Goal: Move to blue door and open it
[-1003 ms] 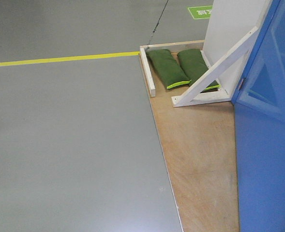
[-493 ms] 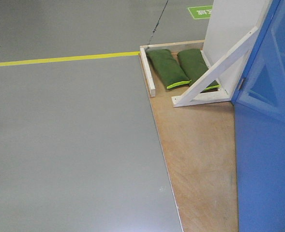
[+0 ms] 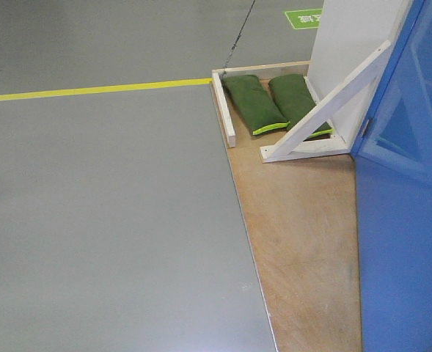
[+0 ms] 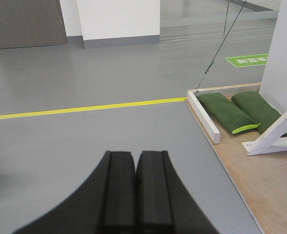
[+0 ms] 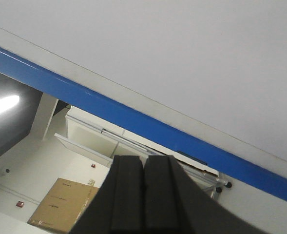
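— Where's the blue door point(image 3: 403, 242)?
— Far right of the front view, standing on the plywood base point(image 3: 304, 242), right beside the white brace point(image 3: 326, 110) and the green sandbags point(image 3: 256, 104).
— And the pincers?
— The left gripper point(image 4: 135, 161) has its pads pressed together, nothing between them, above the grey floor point(image 4: 85, 136). The right gripper point(image 5: 144, 168) is likewise closed and empty, tilted up at a blue strip point(image 5: 133, 117).

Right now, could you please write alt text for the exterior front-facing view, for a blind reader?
A glossy blue door fills the right edge, on a plywood base. Farther back, a white triangular brace stands beside two green sandbags; grey floor with a yellow line covers the left.
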